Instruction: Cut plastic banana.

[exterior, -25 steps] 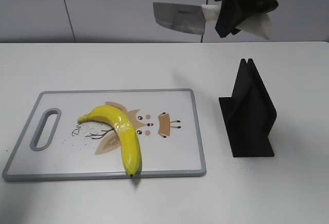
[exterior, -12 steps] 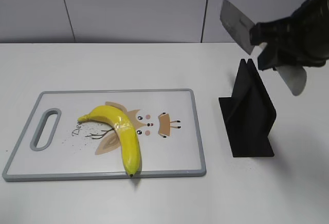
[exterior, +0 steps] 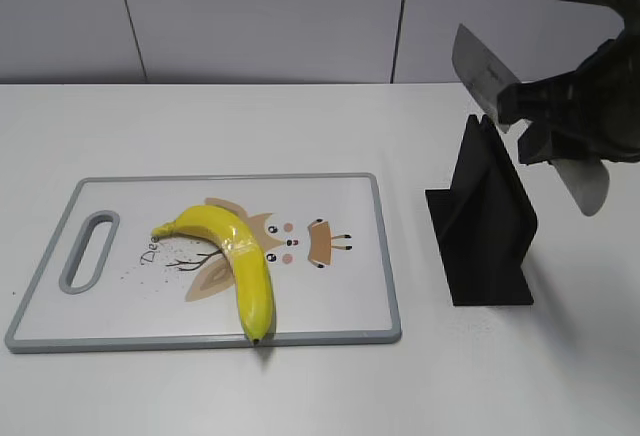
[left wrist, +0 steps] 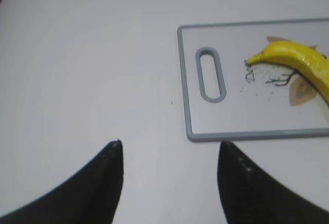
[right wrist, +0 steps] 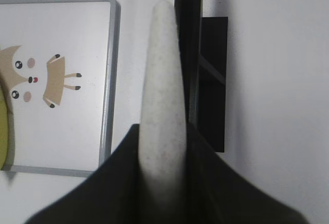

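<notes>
Exterior view: knife (exterior: 483, 64) above stand (exterior: 485, 218).

The plastic banana (exterior: 234, 255), glossy yellow and curved, is being seen lying whole and flat, its dark tip overhanging the near edge.
</notes>
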Robot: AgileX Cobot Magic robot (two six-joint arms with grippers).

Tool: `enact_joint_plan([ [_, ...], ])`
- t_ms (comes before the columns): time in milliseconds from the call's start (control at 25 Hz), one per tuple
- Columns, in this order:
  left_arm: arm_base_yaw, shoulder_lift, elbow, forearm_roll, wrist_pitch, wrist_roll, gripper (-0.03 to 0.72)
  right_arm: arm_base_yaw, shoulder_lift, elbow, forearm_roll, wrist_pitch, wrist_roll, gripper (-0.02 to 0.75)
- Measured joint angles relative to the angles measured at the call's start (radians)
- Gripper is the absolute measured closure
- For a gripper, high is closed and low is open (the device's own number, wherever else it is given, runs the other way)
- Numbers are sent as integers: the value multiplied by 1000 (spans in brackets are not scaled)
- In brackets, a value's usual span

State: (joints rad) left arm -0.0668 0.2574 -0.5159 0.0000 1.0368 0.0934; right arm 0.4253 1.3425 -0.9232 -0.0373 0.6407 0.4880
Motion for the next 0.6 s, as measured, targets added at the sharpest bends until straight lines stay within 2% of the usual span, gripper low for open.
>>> enact_joint_plan([
  [280, 0, -247, 8, 0, 11, 0, 125, 0, 0, 0, -68, -2, 71, 549],
  [600, 0, -262, 26, 0, 39, 0, 125, 0, 39, 10, -72, -3, 76, 549],
])
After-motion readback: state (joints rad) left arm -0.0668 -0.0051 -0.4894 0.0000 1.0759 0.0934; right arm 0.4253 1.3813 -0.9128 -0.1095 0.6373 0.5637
